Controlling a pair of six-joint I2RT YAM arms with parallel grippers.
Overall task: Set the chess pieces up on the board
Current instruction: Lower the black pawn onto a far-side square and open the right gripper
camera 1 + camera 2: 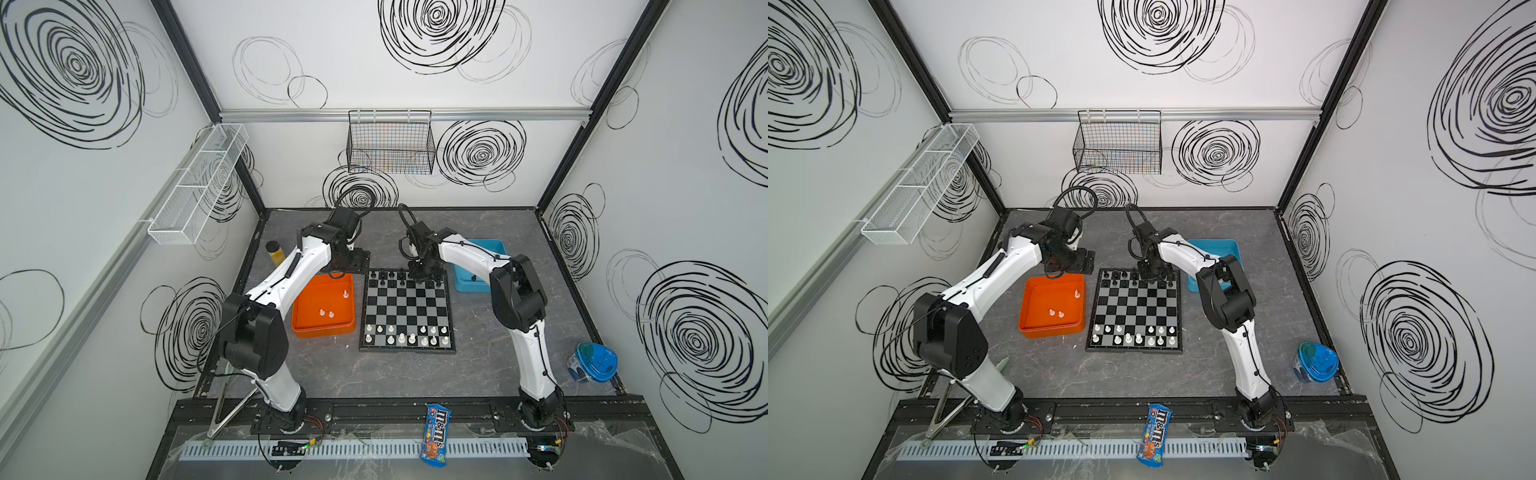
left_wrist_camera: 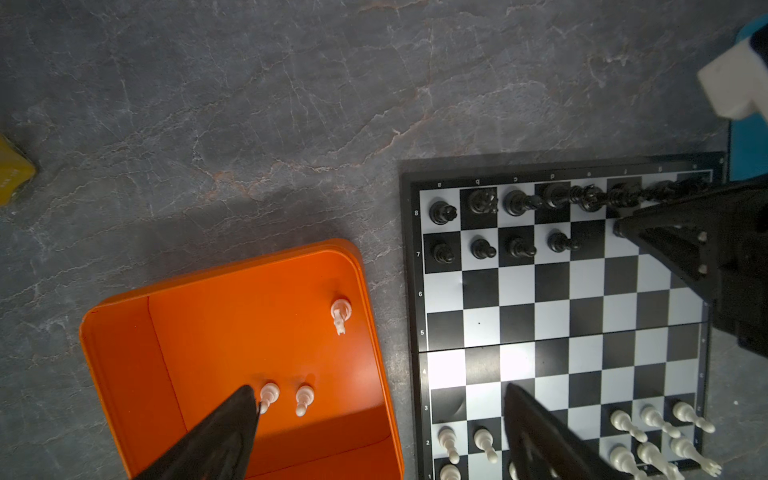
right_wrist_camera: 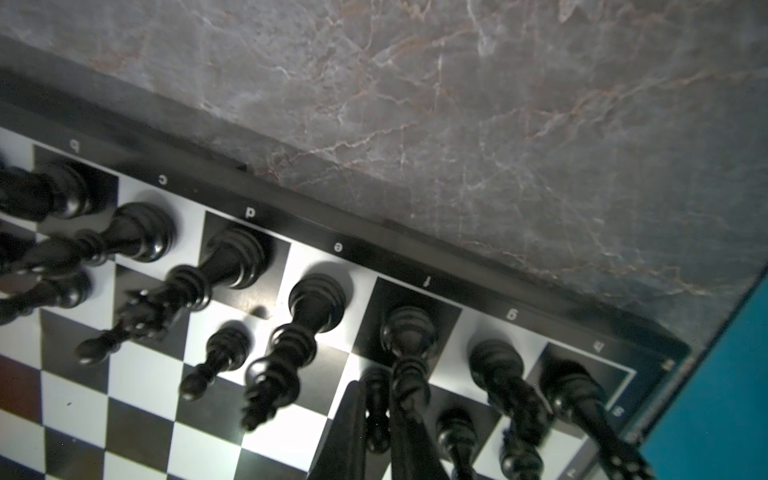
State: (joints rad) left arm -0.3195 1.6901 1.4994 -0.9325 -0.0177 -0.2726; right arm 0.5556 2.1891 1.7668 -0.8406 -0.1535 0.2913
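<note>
Gripping an upright black pawn [image 3: 376,411], right jaws stand narrow; left jaws wide.

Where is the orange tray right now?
In both top views the orange tray sits on the table directly left of the board, holding three white pieces.

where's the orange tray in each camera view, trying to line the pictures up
In a top view: the orange tray sits on the table just left of the board.
In a top view: same spot, left of the board.
Left wrist: beside the board's a-file edge, with three white pieces inside.
Right wrist: not in it; the colour at the edge is the blue tray.
Shared landmark: the board, visible in all four.
</note>
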